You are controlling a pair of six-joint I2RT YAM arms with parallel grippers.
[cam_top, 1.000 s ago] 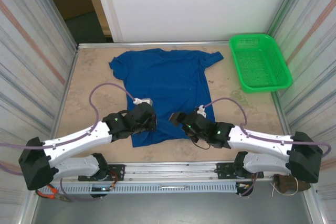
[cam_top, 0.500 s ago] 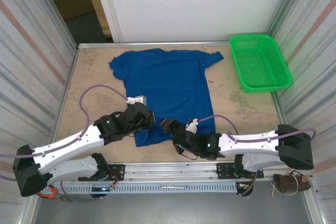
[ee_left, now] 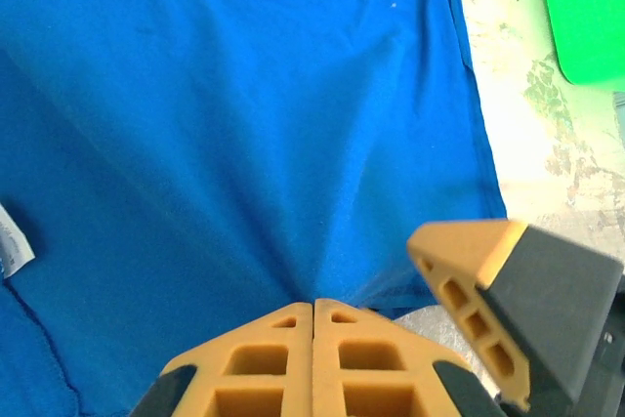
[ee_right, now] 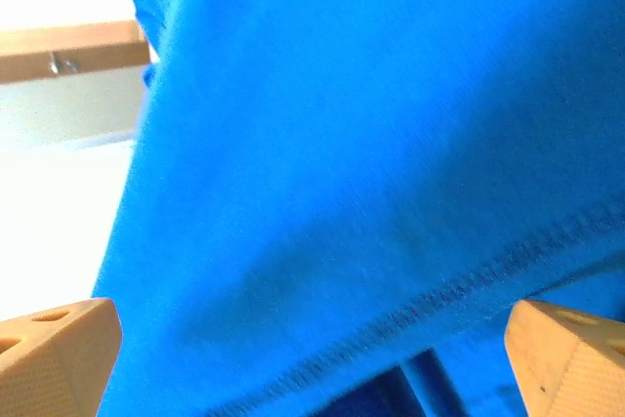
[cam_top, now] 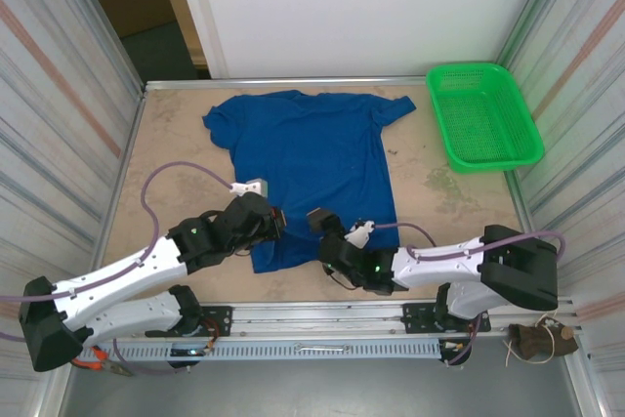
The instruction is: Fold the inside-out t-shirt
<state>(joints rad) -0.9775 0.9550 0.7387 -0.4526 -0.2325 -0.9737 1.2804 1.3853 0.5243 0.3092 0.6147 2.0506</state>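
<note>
- Presently, step in hand (judged): taking up the near hem of the t-shirt (cam_top: 312, 148) with both hands, ahead of a fold.
- T-shirt: royal blue, spread flat on the desk (cam_top: 176, 134); sleeves at the far side, hem toward the arms. Green basket (cam_top: 483, 114) well apart, far right.
- Method advised: bring the right hand (cam_top: 327, 231) down astride the stitched hem and close it on as many layers as the left hand (cam_top: 276, 224) has. Keep the two hands level and apart so the hem edge is taut, and lift slowly to avoid bunching.
- Left hand: fingers pressed together, pinching the hem; creases fan out from the fingertips in the left wrist view.
- Right hand: spread wide, holding nothing. The hem seam runs across between its fingertips in the right wrist view; contact with the cloth cannot be told.
</note>
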